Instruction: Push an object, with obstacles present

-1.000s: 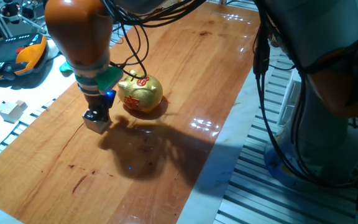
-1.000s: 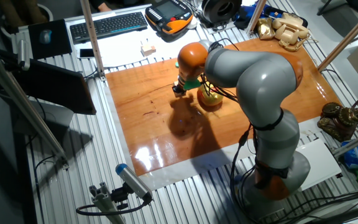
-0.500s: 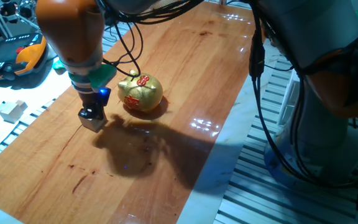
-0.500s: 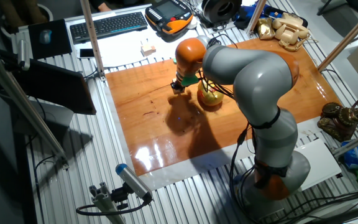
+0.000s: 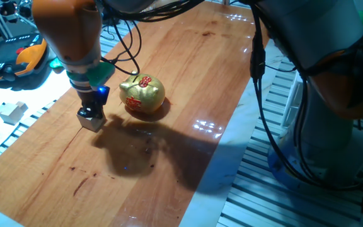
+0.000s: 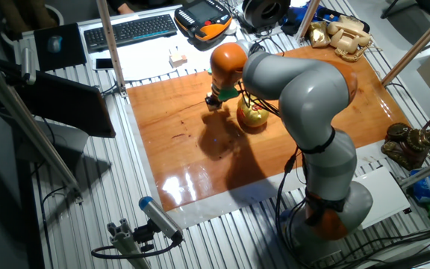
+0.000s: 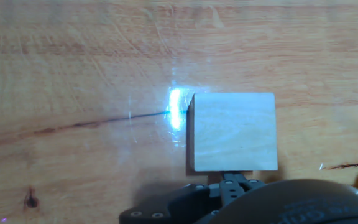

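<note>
The small pale beige wooden cube [image 5: 95,123] sits on the wooden table [image 5: 188,75], left of the golden piggy bank [image 5: 143,94]. My gripper [image 5: 89,116] stands upright, its tip low against the cube. In the hand view the cube [image 7: 233,132] fills the middle, and my gripper [image 7: 234,180] has its fingers together, touching the cube's near edge and not holding it. In the other fixed view my gripper [image 6: 213,103] is left of the pig [image 6: 252,116]; the cube is small and partly hidden there.
A whiter block [image 5: 10,111] lies off the table to the left, also seen in the other fixed view [image 6: 176,59]. An orange-black pendant [image 5: 21,58] and a keyboard [image 6: 129,30] lie beyond the table's edge. A dark scratch [image 7: 73,126] marks the wood.
My gripper and the cube have slid a little to the left, away from the pig. The pig has not moved.
</note>
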### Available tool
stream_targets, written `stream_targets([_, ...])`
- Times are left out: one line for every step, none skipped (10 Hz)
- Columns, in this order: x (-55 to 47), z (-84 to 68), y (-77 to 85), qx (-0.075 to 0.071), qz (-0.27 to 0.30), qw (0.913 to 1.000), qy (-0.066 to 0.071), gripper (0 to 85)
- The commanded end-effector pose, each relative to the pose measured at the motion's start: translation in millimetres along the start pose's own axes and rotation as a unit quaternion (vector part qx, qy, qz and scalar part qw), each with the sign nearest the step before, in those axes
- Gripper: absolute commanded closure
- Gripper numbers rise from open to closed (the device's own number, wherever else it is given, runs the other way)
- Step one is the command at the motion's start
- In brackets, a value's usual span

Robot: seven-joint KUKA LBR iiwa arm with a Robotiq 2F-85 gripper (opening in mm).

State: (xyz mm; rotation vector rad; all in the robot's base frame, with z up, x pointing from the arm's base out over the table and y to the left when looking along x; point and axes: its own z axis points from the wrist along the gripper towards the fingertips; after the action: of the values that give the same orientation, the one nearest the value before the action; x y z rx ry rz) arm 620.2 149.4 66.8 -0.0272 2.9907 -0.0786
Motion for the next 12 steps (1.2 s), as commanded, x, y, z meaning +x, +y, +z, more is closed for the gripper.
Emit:
stream_targets([1.1, -1.0, -0.3, -0.002, -0.002, 1.0000, 0.003, 85.0])
stream_targets([2.4, -6.4, -0.1, -0.008, 0.000, 0.9999, 0.009, 85.0])
stream_targets([3.0, -16.1, 1.3, -0.009, 0.000, 0.9998, 0.018, 85.0])
stream_targets([3.6, -25.4, 3.3, -0.009, 0.003, 0.9996, 0.025, 85.0])
stream_targets([2.6, -30.2, 6.3, -0.011, 0.007, 0.9995, 0.028, 85.0])
stream_targets([0.7, -31.8, 7.3, -0.015, 0.010, 0.9995, 0.027, 85.0])
stream_targets([-3.9, -33.0, 7.7, -0.016, 0.011, 0.9994, 0.027, 85.0])
stream_targets([-10.8, -32.0, 9.6, -0.018, 0.012, 0.9994, 0.027, 85.0])
stream_targets([-17.3, -30.1, 13.9, -0.018, 0.016, 0.9994, 0.027, 85.0])
stream_targets([-21.5, -30.1, 18.2, -0.016, 0.021, 0.9993, 0.025, 85.0])
stream_targets([-24.9, -31.2, 20.6, -0.017, 0.025, 0.9992, 0.025, 85.0])
stream_targets([-26.1, -30.1, 20.6, -0.019, 0.026, 0.9992, 0.023, 85.0])
